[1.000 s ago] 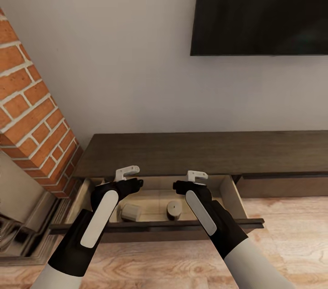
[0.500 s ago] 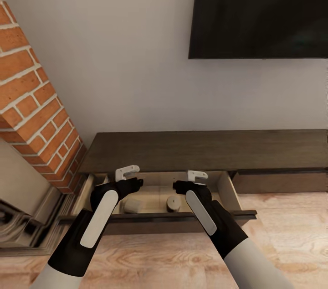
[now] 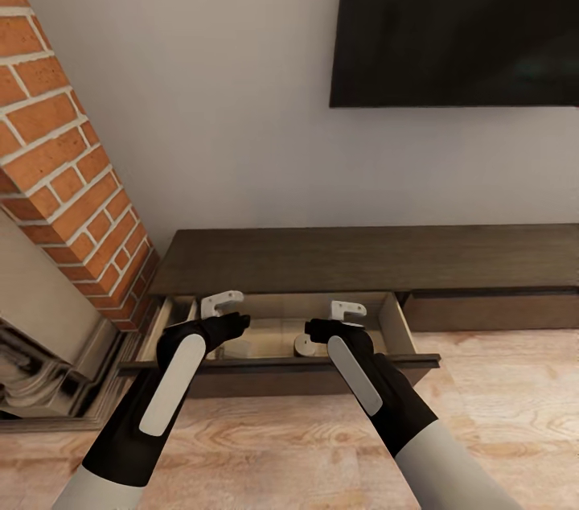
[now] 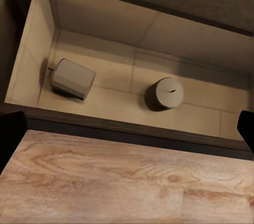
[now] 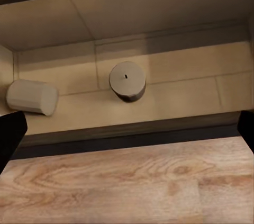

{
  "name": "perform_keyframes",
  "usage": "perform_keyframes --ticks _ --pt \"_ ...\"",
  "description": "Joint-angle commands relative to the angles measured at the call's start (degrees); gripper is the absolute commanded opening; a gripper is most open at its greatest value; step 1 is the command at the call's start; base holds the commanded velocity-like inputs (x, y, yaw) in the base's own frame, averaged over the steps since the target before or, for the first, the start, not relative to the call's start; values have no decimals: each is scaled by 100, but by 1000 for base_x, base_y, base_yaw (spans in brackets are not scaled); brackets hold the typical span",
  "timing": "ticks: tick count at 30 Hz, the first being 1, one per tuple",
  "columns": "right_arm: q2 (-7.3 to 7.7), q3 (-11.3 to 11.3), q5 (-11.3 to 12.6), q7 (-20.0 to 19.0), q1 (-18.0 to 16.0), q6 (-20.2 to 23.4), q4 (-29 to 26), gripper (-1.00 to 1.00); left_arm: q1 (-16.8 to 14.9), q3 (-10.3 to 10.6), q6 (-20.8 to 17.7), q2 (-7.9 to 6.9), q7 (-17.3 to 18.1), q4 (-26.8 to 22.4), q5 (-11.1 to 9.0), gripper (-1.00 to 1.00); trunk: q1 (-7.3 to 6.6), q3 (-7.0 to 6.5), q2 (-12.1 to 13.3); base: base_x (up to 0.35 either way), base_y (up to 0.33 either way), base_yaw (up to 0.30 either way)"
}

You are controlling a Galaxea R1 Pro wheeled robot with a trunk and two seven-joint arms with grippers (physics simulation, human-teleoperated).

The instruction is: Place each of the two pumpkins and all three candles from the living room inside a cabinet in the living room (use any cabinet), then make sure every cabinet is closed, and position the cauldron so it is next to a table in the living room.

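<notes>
The dark-brown cabinet point(image 3: 362, 257) stands against the wall with its left drawer point(image 3: 398, 325) pulled open. Two tan candles are in the pale drawer. One lies on its side point(image 3: 239, 349) point(image 4: 73, 78) point(image 5: 32, 97); the other stands upright point(image 3: 303, 345) point(image 4: 168, 92) point(image 5: 127, 80). My left gripper point(image 3: 229, 317) point(image 4: 127, 131) and right gripper point(image 3: 330, 318) point(image 5: 127, 128) hover side by side above the drawer's front edge. Both are open and hold nothing. The pumpkins, cauldron and table are out of view.
A red brick fireplace point(image 3: 56, 172) with a grey hearth point(image 3: 40, 365) rises close at the cabinet's left end. A black TV point(image 3: 458, 19) hangs on the wall above. The neighbouring drawer front point(image 3: 490, 309) is closed. Wooden floor point(image 3: 498, 413) stretches to the right.
The whole view has shifted: cabinet and drawer now look a little farther off and higher in the picture. Both arms keep their pose. The candles lie where they were.
</notes>
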State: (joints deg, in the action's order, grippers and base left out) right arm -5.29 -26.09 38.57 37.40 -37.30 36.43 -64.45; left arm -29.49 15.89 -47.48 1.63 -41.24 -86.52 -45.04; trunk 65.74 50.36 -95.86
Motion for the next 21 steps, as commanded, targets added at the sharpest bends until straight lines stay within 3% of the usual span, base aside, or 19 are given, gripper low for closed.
perform_keyframes --ticks 1,21 --pt "7 -10 50 57 -5 5 -8 100 -4 -4 -7 3 -60 -6 -63 100 -23 -14 39 -3 0 0" --pt "10 -10 45 39 -5 1 -10 100 -4 -7 -7 4 -60 -6 -66 100 -462 -373 841 0 0 0"
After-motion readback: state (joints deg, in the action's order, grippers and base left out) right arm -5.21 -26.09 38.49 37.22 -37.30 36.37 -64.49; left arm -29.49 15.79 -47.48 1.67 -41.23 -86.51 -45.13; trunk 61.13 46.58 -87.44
